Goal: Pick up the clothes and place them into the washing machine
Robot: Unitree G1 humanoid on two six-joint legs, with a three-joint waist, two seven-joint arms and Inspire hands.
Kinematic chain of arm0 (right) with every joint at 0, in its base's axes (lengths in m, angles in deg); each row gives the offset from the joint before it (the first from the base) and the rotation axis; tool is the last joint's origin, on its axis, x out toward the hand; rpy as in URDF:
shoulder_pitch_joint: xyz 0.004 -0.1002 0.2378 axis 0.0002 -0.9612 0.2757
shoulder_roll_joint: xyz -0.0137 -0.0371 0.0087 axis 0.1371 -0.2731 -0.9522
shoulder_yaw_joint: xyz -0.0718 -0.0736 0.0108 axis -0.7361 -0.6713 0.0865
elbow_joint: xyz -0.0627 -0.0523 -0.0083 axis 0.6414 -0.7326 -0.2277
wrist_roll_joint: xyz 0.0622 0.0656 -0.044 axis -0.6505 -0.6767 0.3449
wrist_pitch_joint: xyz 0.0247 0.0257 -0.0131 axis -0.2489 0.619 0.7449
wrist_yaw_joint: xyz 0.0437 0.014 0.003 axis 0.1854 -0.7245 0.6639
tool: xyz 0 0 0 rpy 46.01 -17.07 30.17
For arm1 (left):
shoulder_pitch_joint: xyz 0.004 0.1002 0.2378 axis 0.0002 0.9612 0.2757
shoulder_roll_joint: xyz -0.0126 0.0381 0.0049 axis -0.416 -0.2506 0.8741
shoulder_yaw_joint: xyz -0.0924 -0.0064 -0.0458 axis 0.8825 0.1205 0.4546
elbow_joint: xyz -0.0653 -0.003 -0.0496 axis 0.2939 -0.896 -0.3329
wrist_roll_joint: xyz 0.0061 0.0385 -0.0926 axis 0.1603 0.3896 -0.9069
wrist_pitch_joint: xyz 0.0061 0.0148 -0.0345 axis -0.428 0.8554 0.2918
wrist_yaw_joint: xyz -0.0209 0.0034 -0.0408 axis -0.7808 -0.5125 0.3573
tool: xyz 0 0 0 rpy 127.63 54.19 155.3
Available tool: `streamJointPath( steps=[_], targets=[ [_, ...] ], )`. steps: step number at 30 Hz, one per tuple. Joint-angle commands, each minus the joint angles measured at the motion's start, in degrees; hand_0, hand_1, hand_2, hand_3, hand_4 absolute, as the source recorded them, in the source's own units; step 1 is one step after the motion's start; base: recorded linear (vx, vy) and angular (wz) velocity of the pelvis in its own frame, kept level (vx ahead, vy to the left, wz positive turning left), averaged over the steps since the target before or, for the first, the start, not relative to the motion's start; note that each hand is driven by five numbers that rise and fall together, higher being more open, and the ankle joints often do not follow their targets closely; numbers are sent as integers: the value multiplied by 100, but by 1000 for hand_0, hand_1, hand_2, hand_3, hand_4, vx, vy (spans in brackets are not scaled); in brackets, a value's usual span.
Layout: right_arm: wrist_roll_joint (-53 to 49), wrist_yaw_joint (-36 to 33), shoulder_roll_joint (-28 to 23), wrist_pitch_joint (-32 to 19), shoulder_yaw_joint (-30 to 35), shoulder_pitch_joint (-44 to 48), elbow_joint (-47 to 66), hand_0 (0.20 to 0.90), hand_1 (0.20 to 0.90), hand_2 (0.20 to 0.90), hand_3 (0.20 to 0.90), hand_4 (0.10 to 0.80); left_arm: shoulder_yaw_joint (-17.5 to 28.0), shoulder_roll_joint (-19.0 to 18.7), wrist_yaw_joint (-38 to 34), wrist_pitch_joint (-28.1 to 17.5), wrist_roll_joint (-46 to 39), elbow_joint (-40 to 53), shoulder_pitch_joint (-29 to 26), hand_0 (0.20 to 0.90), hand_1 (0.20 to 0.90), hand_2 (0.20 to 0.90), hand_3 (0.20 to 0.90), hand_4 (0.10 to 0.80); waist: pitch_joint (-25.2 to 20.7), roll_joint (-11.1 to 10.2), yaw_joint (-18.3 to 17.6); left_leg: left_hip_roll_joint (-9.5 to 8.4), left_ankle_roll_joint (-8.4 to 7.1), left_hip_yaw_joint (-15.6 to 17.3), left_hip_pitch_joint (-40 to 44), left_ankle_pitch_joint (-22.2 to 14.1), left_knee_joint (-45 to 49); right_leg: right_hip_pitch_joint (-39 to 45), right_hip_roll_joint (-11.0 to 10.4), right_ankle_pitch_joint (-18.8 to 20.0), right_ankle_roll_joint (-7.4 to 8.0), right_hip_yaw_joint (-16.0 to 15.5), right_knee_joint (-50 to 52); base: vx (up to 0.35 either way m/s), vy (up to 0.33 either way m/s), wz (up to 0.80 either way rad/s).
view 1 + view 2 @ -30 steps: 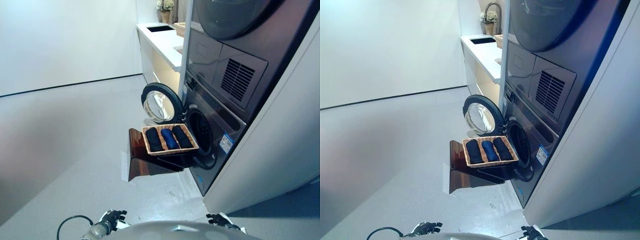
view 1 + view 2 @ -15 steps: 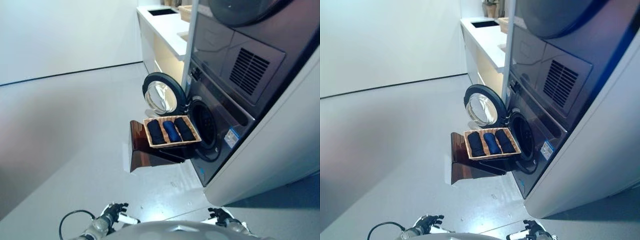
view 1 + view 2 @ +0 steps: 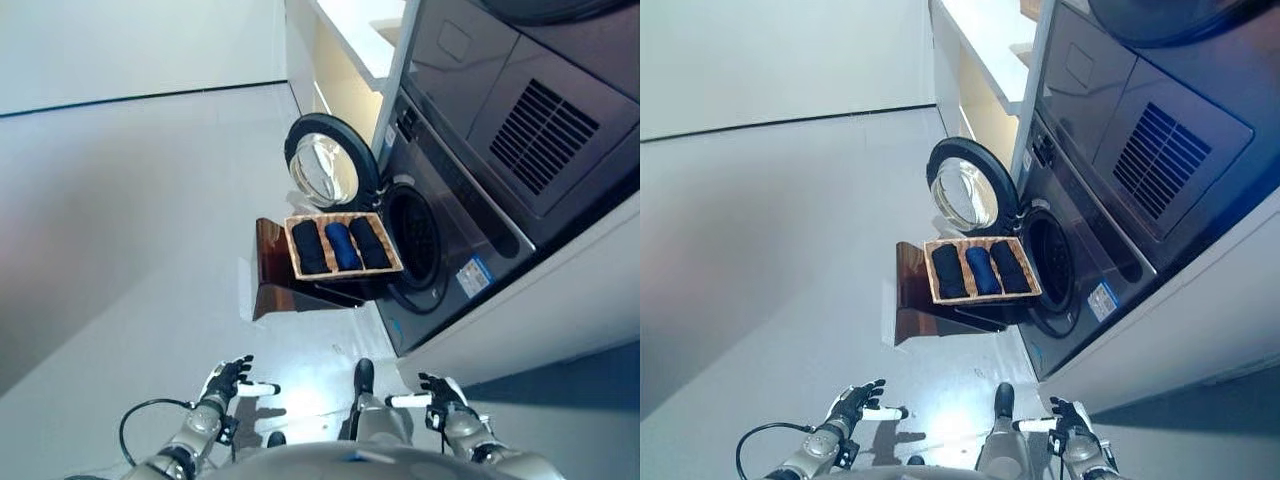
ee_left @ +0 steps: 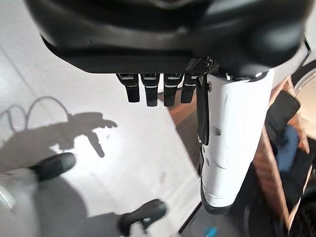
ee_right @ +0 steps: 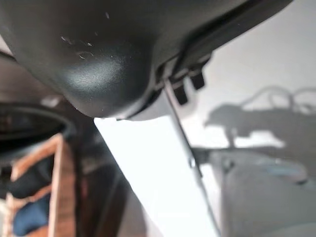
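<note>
A shallow wicker basket (image 3: 296, 262) rests on a low dark brown box (image 3: 272, 285) in front of the washing machine (image 3: 455, 215). It holds rolled dark and blue clothes (image 3: 344, 246) side by side. The machine's round door (image 3: 327, 178) stands open beside the dark drum opening (image 3: 416, 236). My left hand (image 3: 228, 381) is low and far short of the basket, open and empty, with straight fingers (image 4: 154, 89). My right hand (image 3: 438, 391) is also low, open and empty. The basket also shows in the left wrist view (image 4: 269, 163) and the right wrist view (image 5: 60, 192).
A dryer (image 3: 520, 90) is stacked above the washing machine. A white counter (image 3: 352, 25) runs along the wall behind it. Pale open floor (image 3: 130, 220) spreads to the left of the box and between me and the basket.
The camera has tilted down and the whole picture has shifted. Both hands now show higher in the eye views, with fingers spread. The basket and clothes have not moved.
</note>
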Motion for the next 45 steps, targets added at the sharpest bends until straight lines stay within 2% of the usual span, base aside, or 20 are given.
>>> streamJointPath(
  steps=[1, 6, 9, 11, 13, 16, 18, 21, 25, 27, 31, 34, 35, 37, 38, 39, 40, 41, 43, 45],
  targets=[
    [49, -174, -176, -156, -188, 456, 177, 900, 900, 900, 900, 800, 86, -151, -148, -434, -155, 196, -330, 900, 900, 900, 900, 800, -304, -147, 67, 66, -163, 73, 898, -651, 183, -466, 113, 614, -55, 216, -142, 276, -224, 62],
    [-43, -84, -101, -208, -324, 448, 220, 900, 900, 900, 900, 800, 177, -159, -142, -386, -114, -94, -304, 900, 900, 900, 900, 800, -480, -4, 95, 410, -435, -67, 650, 122, 1026, -230, 557, 219, -338, 249, -75, 228, -203, -3],
    [-190, 15, -65, -258, -341, 377, 324, 900, 900, 900, 900, 800, 206, -111, -93, -354, -130, -86, -300, 900, 900, 900, 900, 800, -484, 10, 125, 437, -526, -51, 308, 819, 1990, 142, 755, -70, -551, 265, -164, 216, -186, -3],
    [-322, 70, -62, -275, -331, 326, 345, 900, 900, 900, 900, 800, 300, -67, -49, -315, -282, -73, -299, 900, 900, 900, 900, 800, -378, -105, 196, 255, -499, -67, -183, 1290, 3115, 459, 778, -241, -714, 347, -218, 204, -208, -5],
    [-314, 28, -79, -282, -362, 326, 457, 900, 900, 900, 900, 800, 460, -27, -65, -304, -509, -110, -332, 900, 900, 900, 900, 800, -164, -319, 307, -47, -395, -33, -674, 1470, 4105, 732, 679, -306, -797, 474, -246, 177, -222, -20],
    [-305, -7, -63, -264, -391, 336, 480, 900, 900, 900, 900, 800, 615, 5, -58, -319, -715, -218, -296, 900, 900, 900, 900, 800, -20, -464, 473, 53, -271, 375, -1336, 1413, 4416, 954, 693, -443, -887, 625, -228, 167, -159, -26],
    [-368, -23, -76, -268, -370, 382, 410, 900, 900, 900, 900, 800, 693, -16, -96, -323, -705, -354, -257, 900, 900, 900, 900, 800, 32, -519, 607, 58, -199, 584, -2007, 1187, 3793, 1124, 700, -550, -847, 738, -257, 203, -33, 7],
    [-368, -69, -108, -316, -411, 412, 356, 900, 900, 900, 900, 800, 749, -46, -162, -321, -693, -504, -217, 900, 900, 900, 900, 800, 113, -424, 794, 167, -249, 637, -2287, 1070, 2637, 1366, 790, -748, -753, 926, -311, 262, 61, -28],
    [-382, -97, -132, -354, -492, 402, 358, 900, 900, 900, 900, 800, 827, -60, -215, -292, -688, -637, -153, 900, 900, 900, 900, 800, 123, -189, 1042, 211, -367, 345, -2316, 1555, 490, 1735, 914, -1084, -602, 1186, -344, 329, 114, -45],
    [-398, -89, -113, -350, -469, 399, 374, 900, 900, 900, 900, 800, 881, -68, -242, -273, -696, -733, -152, 900, 900, 900, 900, 800, 94, -133, 1099, 159, -445, 206, -2302, 1663, 294, 1866, 905, -1196, -537, 1305, -344, 269, 120, -42],
    [-422, -19, -56, -325, -397, 374, 426, 900, 900, 900, 900, 800, 833, -125, -242, -301, -641, -654, -170, 900, 900, 900, 900, 800, -184, -128, 1047, 66, -390, 319, -1869, 1513, 88, 2022, 638, -1280, -353, 1319, -344, 229, 193, -74],
    [-367, 63, 39, -293, -367, 333, 361, 900, 900, 900, 900, 800, 802, -230, -258, -338, -553, -472, -291, 900, 900, 900, 900, 800, -361, -259, 1086, -240, -129, 494, -1682, 1127, 300, 1970, 204, -1247, -89, 1333, 150, 220, 238, -27],
    [-367, 62, 41, -293, -366, 333, 361, 900, 900, 900, 900, 800, 801, -232, -258, -337, -553, -470, -290, 900, 900, 900, 900, 800, -361, -265, 1093, -244, -126, 503, -1685, 1118, 311, 1964, 198, -1255, -87, 1341, 160, 162, 222, -12],
    [-361, 81, 72, -286, -322, 374, 326, 900, 900, 900, 900, 800, 779, -295, -235, -328, -511, -414, -359, 900, 900, 900, 900, 800, -346, -265, 1114, -366, 28, 594, -1618, 934, 464, 1634, 142, -1192, -25, 1327, 1061, 102, 201, -24],
    [-398, 88, 79, -286, -295, 417, 320, 900, 900, 900, 900, 800, 749, -333, -225, -319, -486, -397, -387, 900, 900, 900, 900, 800, -271, -235, 1086, -394, 93, 605, -1538, 880, 501, 1324, 157, -977, -16, 1320, 1615, 81, 319, -47],
    [-502, 85, 84, -292, -273, 501, 372, 900, 900, 900, 900, 800, 653, -405, -204, -310, -473, -351, -433, 900, 900, 900, 900, 800, -79, -97, 952, -368, 177, 591, -1372, 857, 517, 855, 305, -626, -1, 1168, 2288, 50, 304, -32],
    [-560, 77, 109, -299, -263, 561, 399, 900, 900, 900, 900, 800, 620, -429, -195, -306, -442, -366, -462, 900, 900, 900, 900, 800, -4, -56, 947, -385, 207, 572, -1329, 838, 522, 644, 310, -675, -46, 951, 2480, 26, 231, -10],
    [-560, 77, 109, -299, -263, 563, 399, 900, 900, 900, 900, 800, 621, -429, -195, -307, -442, -367, -465, 900, 900, 900, 900, 800, 2, -61, 939, -393, 207, 565, -1327, 835, 525, 640, 302, -693, -46, 945, 2503, 79, 141, 4],
    [-629, 98, 91, -277, -203, 585, 398, 900, 900, 900, 900, 800, 589, -434, -161, -280, -356, -386, -396, 900, 900, 900, 900, 800, -39, -67, 970, -443, 168, 595, -1165, 743, 442, 656, 50, -886, -156, 99, 1878, 168, 74, -1],
    [-645, 122, 56, -248, -158, 637, 341, 900, 900, 900, 900, 800, 605, -454, -107, -295, -268, -391, -341, 900, 900, 900, 900, 800, -95, -180, 1077, -478, 84, 676, -1033, 642, 297, 698, -223, -678, -149, -595, 821, 188, -36, -5]
  ],
)
